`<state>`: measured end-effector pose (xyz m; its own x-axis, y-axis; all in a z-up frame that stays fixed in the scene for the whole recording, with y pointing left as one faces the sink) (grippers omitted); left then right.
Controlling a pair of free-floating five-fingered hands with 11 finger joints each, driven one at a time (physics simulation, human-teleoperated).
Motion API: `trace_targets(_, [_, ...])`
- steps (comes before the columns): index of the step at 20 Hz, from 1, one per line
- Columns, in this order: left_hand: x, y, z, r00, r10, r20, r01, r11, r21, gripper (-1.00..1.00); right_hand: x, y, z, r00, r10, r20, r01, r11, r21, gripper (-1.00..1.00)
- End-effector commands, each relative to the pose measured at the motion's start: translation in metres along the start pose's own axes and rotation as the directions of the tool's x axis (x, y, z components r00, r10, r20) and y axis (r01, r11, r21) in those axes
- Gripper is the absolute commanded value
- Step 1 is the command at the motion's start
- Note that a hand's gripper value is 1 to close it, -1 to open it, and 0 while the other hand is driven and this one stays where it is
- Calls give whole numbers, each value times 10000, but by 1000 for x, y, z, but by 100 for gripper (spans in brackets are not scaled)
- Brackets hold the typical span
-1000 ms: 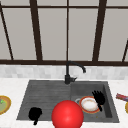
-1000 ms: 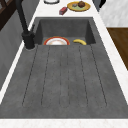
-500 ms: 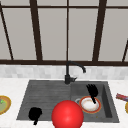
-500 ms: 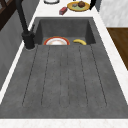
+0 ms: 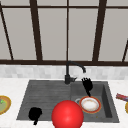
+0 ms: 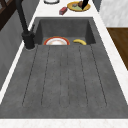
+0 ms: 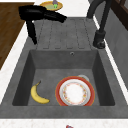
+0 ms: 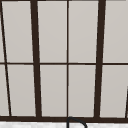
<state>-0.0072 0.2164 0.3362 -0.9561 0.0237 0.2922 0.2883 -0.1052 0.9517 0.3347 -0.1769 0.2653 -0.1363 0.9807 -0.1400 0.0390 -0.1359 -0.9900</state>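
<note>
My right hand [image 5: 87, 84] hovers over the back of the sink basin, fingers spread and open, just above an orange-rimmed white plate [image 5: 90, 104]. That plate [image 7: 75, 93] lies on the basin floor beside a yellow banana [image 7: 38, 94]. My left hand [image 5: 35, 114] hangs open and holds nothing over the front left of the drainboard. The same left hand [image 7: 40, 14] shows with straight fingers in the right side view. A big red ball [image 5: 67, 115] sits at the sink's front edge, between the two hands.
A black faucet [image 5: 67, 75] stands behind the dark grey sink [image 5: 106, 100]. A yellow plate [image 5: 3, 105] with food lies on the left counter. A red item [image 5: 122, 97] and another yellow plate [image 6: 76, 7] lie on the right. The ribbed drainboard [image 6: 65, 75] fills the left half.
My right hand has risen from just over the orange-rimmed plate toward the faucet. The left hand, ball, plate and banana stay put.
</note>
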Motion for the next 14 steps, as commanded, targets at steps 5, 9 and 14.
trace_targets(5, [0,0,0,10000,0,0,0,10000,0,0,25,-33,-45,9999,108,-27,-110,9968,-786,-100])
trace_targets(9, [0,0,0,10000,0,0,0,10000,0,0,39,-46,-75,9999,162,-42,-165,9965,-817,-100])
trace_targets(14, [0,0,0,10000,0,0,0,10000,0,0,61,-28,-108,10000,76,64,-76,10000,-24,-100])
